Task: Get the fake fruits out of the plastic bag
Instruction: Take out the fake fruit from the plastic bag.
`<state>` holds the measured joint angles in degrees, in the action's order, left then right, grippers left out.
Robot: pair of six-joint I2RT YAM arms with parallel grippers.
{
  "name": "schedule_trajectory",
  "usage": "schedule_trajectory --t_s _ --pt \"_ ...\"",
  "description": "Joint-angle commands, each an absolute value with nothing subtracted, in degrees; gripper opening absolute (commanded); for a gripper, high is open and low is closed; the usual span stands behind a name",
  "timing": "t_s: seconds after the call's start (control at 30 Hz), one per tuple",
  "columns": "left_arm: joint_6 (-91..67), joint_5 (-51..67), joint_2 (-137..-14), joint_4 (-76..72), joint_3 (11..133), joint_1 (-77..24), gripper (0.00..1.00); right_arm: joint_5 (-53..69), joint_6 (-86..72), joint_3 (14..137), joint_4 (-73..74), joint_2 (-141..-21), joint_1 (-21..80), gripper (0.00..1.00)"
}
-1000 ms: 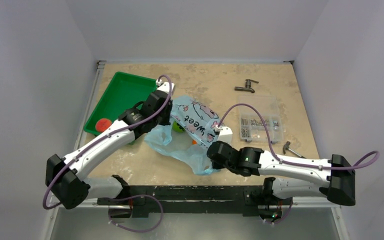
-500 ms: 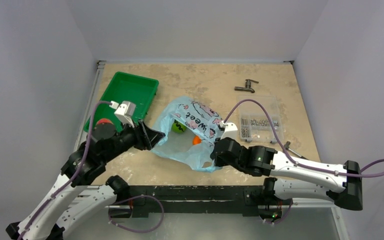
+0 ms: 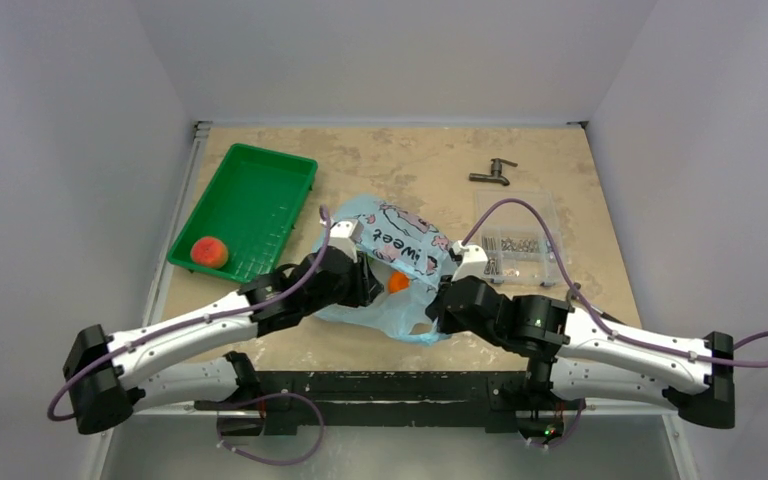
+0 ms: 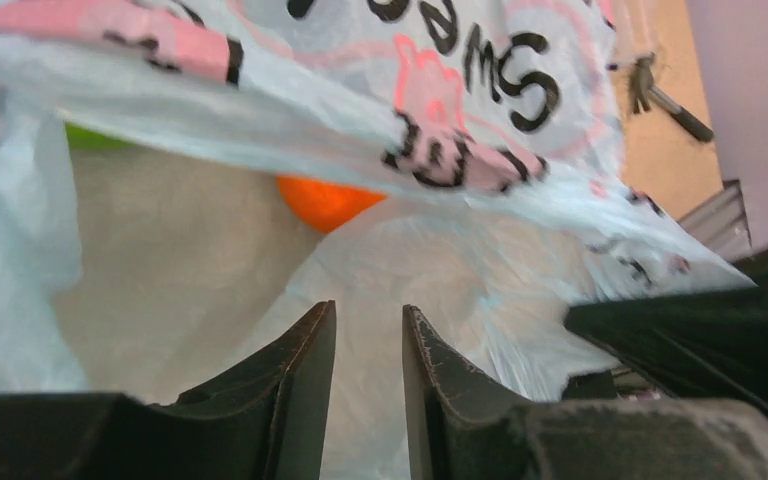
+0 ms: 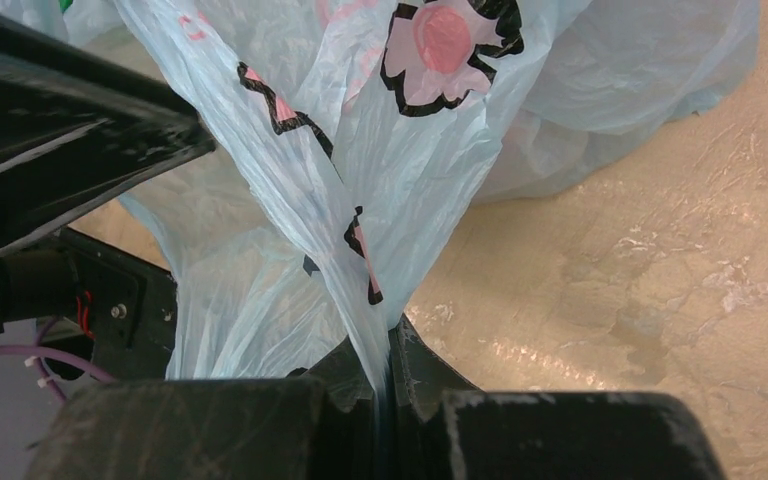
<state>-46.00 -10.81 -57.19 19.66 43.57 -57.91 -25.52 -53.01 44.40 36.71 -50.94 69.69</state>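
The light-blue plastic bag (image 3: 392, 232) lies mid-table with its mouth held up. My right gripper (image 3: 440, 301) is shut on a bunched edge of the bag (image 5: 360, 150), and the film runs down between its fingertips (image 5: 388, 335). My left gripper (image 3: 365, 287) is at the bag's mouth, open by a narrow gap and empty (image 4: 368, 315). An orange fruit (image 3: 397, 282) sits inside the bag, just ahead of the left fingers (image 4: 325, 200). A sliver of the green fruit (image 4: 95, 138) shows under the film. The red-peach fruit (image 3: 208, 251) lies in the green tray (image 3: 260, 175). The maroon fruit is not in view.
A clear plastic box of small hardware (image 3: 520, 245) stands right of the bag. A dark metal tap (image 3: 492, 175) lies behind it and a small hammer-like tool (image 3: 578, 292) near the right arm. The left arm's black link crosses the right wrist view (image 5: 60, 130).
My left arm swung back from beside the tray to the bag's mouth, now covering the green fruit from above. The right gripper kept its hold on the bag and rose slightly.
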Motion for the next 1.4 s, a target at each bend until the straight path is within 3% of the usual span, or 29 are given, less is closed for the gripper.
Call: schedule_trajectory --t_s 0.0,0.33,0.57,0.63,0.83,0.9,1.2,1.37 --pt "-51.8 -17.2 -64.2 10.7 44.3 -58.3 0.29 -26.9 -54.1 42.9 38.1 -49.2 69.9 0.00" --pt "-54.2 -20.3 -80.3 7.2 50.4 -58.4 0.28 -24.5 -55.0 38.3 38.9 -46.5 69.9 0.00" --pt "-56.0 -21.2 -86.9 4.4 52.2 -58.4 0.35 -23.6 -54.0 37.5 39.4 -44.5 69.9 0.00" --pt "-56.0 -20.7 -88.7 4.0 53.2 -58.4 0.40 -23.5 -54.0 37.3 39.5 -44.0 69.9 0.00" --pt "-55.8 -17.8 -94.6 4.3 56.0 -58.5 0.71 -23.4 -53.9 36.7 40.2 -42.8 69.9 0.00" --pt "-55.7 -16.6 -96.5 3.7 56.2 -58.5 0.75 -23.5 -54.0 36.3 40.2 -42.1 69.9 0.00" --pt "-56.5 -14.0 -101.0 1.0 55.5 -58.5 0.68 -23.1 -53.2 34.2 39.0 -39.7 69.9 0.00" --pt "-56.4 -12.6 -100.9 -1.7 55.1 -58.5 0.46 -22.9 -53.3 33.9 37.5 -40.4 69.9 0.00"
